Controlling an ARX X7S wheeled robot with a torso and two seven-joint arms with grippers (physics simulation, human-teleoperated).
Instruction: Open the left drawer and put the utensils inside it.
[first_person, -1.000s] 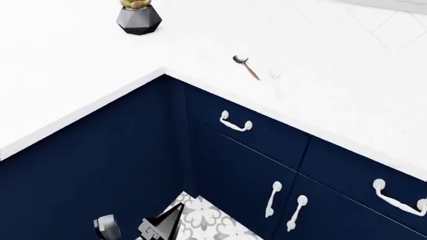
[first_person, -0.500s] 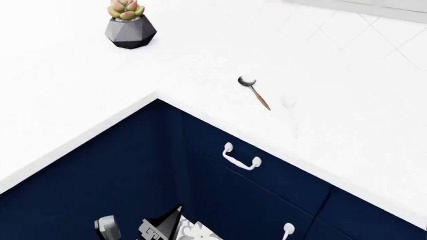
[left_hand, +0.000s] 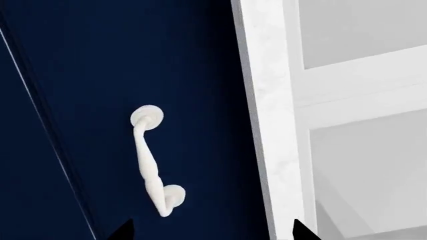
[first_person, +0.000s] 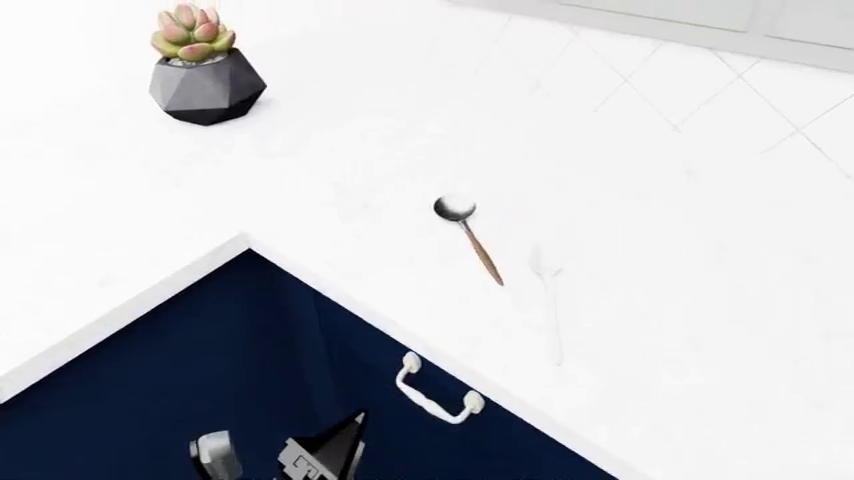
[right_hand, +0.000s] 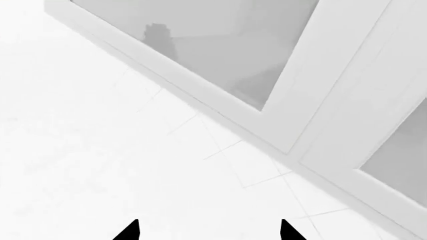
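On white counter (first_person: 334, 150): spoon (first_person: 469, 239), pale fork (first_person: 549, 300) just right of it. No readable writing anywhere. Below the edge, left drawer (first_person: 360, 420) closed, handle (first_person: 437, 397) untouched. Left gripper (left_hand: 208, 231) spread, facing the drawer front. Right gripper (right_hand: 208, 231) spread, facing white tiles.

Open counter (first_person: 694, 250) round spoon (first_person: 467, 236) & fork (first_person: 547, 300); plant pot (first_person: 204, 80) well apart.

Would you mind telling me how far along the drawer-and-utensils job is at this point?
Nothing looks done yet. The left drawer sits closed, its white handle untouched. In hand: the left hand faces that handle with its fingertips apart. The spoon and pale fork lie on the counter. Left: opening the drawer and moving both inside.
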